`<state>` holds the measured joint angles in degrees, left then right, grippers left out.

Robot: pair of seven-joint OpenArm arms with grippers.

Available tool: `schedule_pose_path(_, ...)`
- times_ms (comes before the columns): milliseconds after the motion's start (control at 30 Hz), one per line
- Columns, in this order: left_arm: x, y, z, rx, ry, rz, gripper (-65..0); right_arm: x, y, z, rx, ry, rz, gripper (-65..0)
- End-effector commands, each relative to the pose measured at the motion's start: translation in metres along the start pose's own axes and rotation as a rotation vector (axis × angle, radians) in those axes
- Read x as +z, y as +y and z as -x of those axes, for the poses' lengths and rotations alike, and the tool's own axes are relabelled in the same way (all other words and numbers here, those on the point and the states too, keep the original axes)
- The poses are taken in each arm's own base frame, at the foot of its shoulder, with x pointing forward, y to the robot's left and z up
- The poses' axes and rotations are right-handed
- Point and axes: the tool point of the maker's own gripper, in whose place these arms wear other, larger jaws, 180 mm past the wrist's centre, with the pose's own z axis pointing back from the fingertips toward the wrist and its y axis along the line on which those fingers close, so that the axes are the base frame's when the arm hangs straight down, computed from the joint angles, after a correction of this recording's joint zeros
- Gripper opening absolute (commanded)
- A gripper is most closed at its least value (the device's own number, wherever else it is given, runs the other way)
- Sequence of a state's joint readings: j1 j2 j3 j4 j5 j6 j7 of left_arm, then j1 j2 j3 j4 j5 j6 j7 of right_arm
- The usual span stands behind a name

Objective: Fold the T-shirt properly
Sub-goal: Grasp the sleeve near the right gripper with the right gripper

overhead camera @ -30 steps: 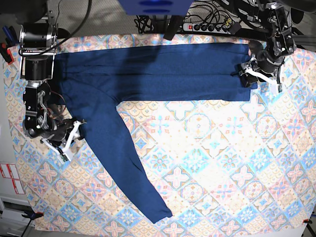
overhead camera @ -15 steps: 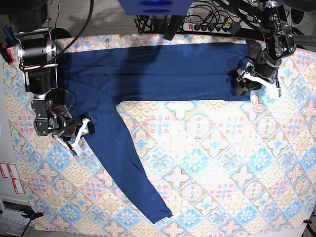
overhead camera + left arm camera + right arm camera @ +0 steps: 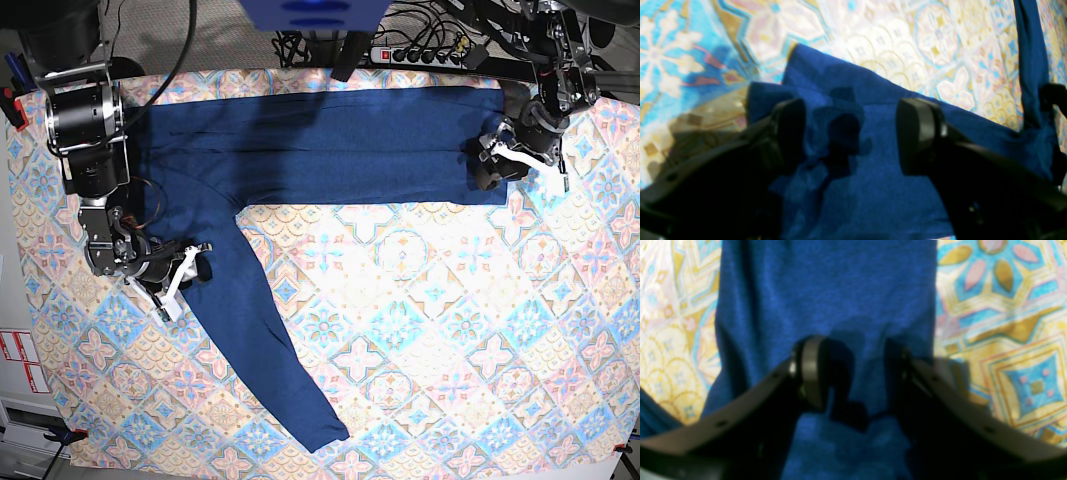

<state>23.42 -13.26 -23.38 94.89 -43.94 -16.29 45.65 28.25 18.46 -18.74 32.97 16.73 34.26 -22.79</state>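
T-shirt [image 3: 300, 150] — hem beneath left end effector [image 3: 850, 133]

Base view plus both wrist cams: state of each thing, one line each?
T-shirt: spread flat on the tablecloth, body folded into a long band, one sleeve trailing out toward the near edge.
Left gripper: open, jaws straddling the shirt's end edge, not closed on it.
Right gripper: open, jaws over the sleeve near the shoulder, cloth not pinched.
Tablecloth: lying flat under the shirt.
Power strip: beside the table, cables plugged in.

No legible text, label or number anywhere.
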Motion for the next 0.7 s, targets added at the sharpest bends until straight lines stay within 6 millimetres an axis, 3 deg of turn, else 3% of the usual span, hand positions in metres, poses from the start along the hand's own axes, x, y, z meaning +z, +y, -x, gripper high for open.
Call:
schedule_pose_path(0,0.006,-0.006,-0.015,-0.023,-0.044,0.019,-23.4,0.008,-0.012,-0.024,0.01,-0.061,0.018,-39.7)
schedule_pose_path(333,0.01,-0.011,-0.016,-0.037,-0.053,0.026,-23.5,0.021,-0.047,-0.018,-0.036,-0.073,0.08,-39.8)
schedule_pose_path(600,0.01,-0.011,-0.016,-0.036,-0.053,0.027,-23.5,0.019,-0.044,-0.011,-0.029,-0.052,0.075,-39.7)
schedule_pose_path(667,0.009,-0.011,-0.016,-0.035,-0.055,0.028,-23.5,0.014,-0.037,0.0,0.005,-0.005,0.061,-39.8)
